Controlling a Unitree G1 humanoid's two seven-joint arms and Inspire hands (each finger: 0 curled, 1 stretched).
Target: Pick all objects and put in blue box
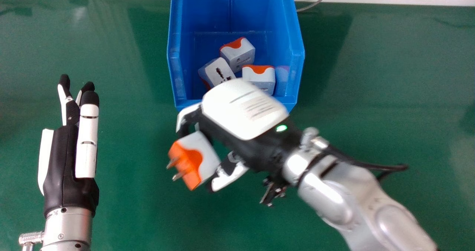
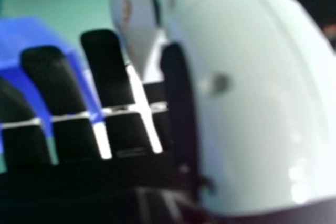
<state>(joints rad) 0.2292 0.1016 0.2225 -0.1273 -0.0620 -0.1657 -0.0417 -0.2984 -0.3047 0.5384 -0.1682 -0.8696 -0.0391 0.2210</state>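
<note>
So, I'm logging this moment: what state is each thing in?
Blue box: open-topped, part filled
Boxed plugs: three in view, lying at differing angles
Right hand: curled round held plug
Held plug: outside the box, prongs bare
Left hand: open, fingers straight
Light: lit green

Blue box (image 1: pixel 174 63) cut off (far end).

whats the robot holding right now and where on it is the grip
A white and orange plug adapter, held by its white body in the right hand, with the orange end and metal prongs sticking out free.
</note>
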